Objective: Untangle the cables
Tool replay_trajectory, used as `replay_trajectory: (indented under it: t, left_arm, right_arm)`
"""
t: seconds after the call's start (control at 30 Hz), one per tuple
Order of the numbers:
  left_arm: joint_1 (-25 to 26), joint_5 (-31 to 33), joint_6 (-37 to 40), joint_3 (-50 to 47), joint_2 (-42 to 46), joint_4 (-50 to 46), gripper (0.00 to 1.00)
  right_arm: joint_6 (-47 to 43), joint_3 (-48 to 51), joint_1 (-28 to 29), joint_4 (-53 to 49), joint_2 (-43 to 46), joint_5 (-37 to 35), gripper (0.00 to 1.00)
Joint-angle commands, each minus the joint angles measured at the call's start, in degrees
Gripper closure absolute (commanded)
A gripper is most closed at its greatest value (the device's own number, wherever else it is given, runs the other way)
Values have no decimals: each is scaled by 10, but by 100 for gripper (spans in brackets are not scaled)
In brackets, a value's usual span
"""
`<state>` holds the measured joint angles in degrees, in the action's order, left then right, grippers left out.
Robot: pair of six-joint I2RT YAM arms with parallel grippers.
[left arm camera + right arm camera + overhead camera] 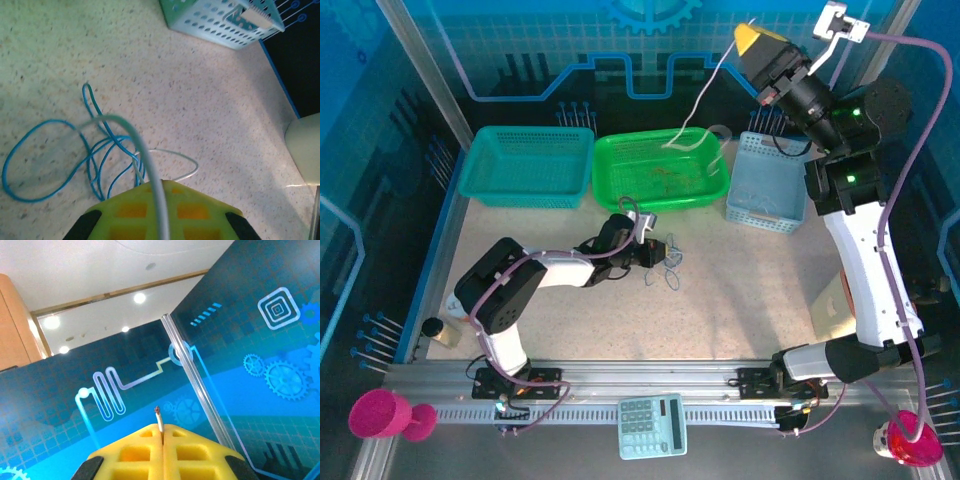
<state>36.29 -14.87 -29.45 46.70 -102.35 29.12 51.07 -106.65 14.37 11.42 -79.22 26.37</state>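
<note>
Up high, the raised right hand (pixel 748 38) pinches a white cable (pixel 160 426).

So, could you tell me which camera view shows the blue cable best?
The left wrist view: the blue cable lies close up in clear, separate loops. The top external view gives it as a small, distant tangle.

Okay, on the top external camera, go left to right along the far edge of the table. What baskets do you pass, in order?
teal basket → green basket → pale blue basket
</note>
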Motion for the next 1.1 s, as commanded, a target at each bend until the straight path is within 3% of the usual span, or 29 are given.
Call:
replay_trajectory:
  t: [0.0,0.07,0.13,0.37,0.47,0.7,0.9,1.07]
  left_arm:
    - [4,0,-14,-14,-6,34,100]
    - [3,-2,-18,-19,-2,38,98]
    - [4,-5,-22,-22,10,39,89]
    - [3,-13,-12,-26,122,-15,31]
    - [3,-12,0,-40,192,-51,19]
    - [1,10,58,-58,343,-204,4]
    - [-3,52,86,-67,433,-291,2]
    - [-4,75,118,-18,474,-335,1]
  right_arm:
    - [15,-16,-11,23,-5,-3,100]
    - [13,-11,-13,20,-5,1,100]
    - [10,-1,-13,14,-2,6,100]
    - [-9,60,-17,0,18,16,100]
    - [-18,88,-17,-6,26,19,100]
    - [-39,141,-18,-15,38,19,100]
    - [-55,149,-18,-28,37,22,100]
    - [-60,157,-14,-42,33,40,100]
